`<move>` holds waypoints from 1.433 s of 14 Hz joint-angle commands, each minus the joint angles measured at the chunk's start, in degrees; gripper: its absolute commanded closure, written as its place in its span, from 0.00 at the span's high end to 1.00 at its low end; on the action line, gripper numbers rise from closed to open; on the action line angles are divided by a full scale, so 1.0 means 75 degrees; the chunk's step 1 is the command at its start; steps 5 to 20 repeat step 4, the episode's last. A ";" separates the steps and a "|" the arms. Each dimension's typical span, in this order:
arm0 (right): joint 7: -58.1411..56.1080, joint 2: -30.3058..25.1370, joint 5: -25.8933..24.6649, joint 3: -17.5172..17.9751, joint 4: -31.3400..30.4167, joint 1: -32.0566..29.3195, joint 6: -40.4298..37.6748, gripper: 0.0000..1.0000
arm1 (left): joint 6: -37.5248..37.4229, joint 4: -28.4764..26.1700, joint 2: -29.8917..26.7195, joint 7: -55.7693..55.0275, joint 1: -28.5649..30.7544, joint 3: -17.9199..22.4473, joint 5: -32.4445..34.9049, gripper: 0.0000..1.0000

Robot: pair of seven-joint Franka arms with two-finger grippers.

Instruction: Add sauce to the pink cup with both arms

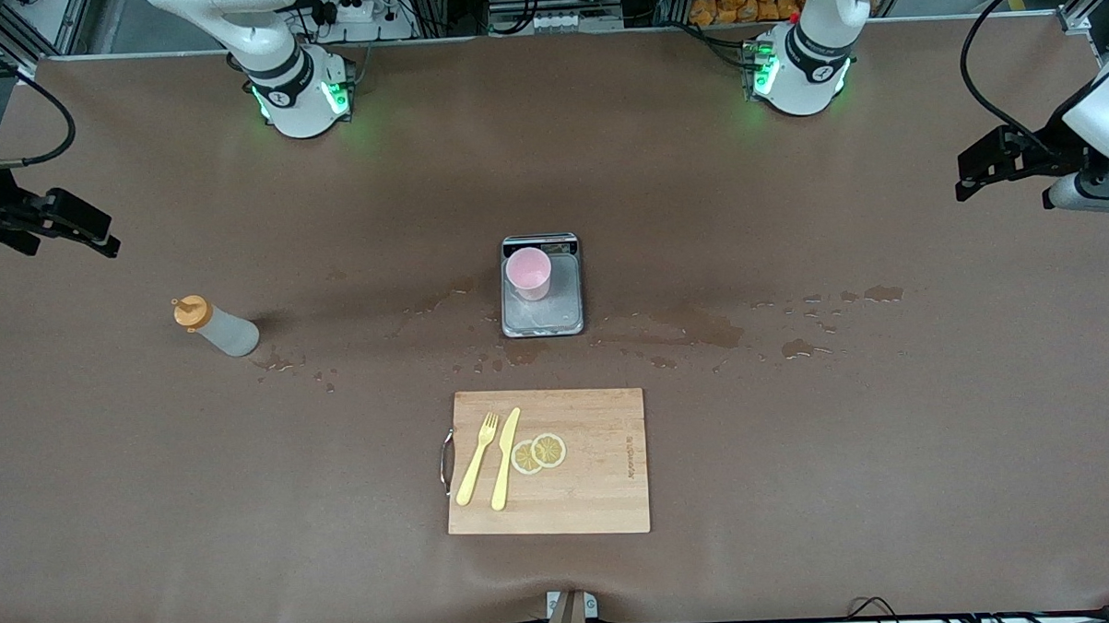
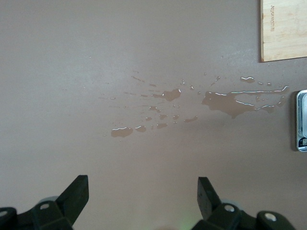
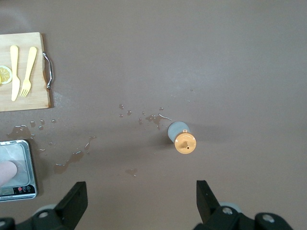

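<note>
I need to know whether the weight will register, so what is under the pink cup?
The pink cup stands upright on the tray of a small kitchen scale, toward its display end. Water glistens on the tray around it. The patch directly beneath the cup is covered.

A wide bench (image 1: 847,486) covered in matte brown sheeting carries three things set directly on it, with scattered wet splashes (image 1: 703,327) across its middle band. At the centre lies a small silver rectangular digital scale (image 1: 543,321), and nearer to the front camera a pale rectangular bamboo cutting board with a metal handle (image 1: 598,494). Toward the right arm's end stands a small translucent whitish-grey squeeze bottle with an orange nozzle cap (image 1: 216,326), upright, well apart from the scale, with a few droplets (image 3: 153,117) just beside its base.
</note>
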 commanded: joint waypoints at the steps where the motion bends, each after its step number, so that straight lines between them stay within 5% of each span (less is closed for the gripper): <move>1: -0.0072 -0.0254 -0.0187 0.0089 -0.0284 -0.0093 0.0155 1.00 | -0.0068 0.0079 -0.0013 -0.0180 0.0031 -0.0009 -0.0126 1.00; 20: -0.0072 -0.0254 -0.0188 0.0100 -0.0272 -0.0094 0.0179 1.00 | -0.0080 0.0090 -0.0025 -0.0216 0.0031 -0.0021 -0.0126 1.00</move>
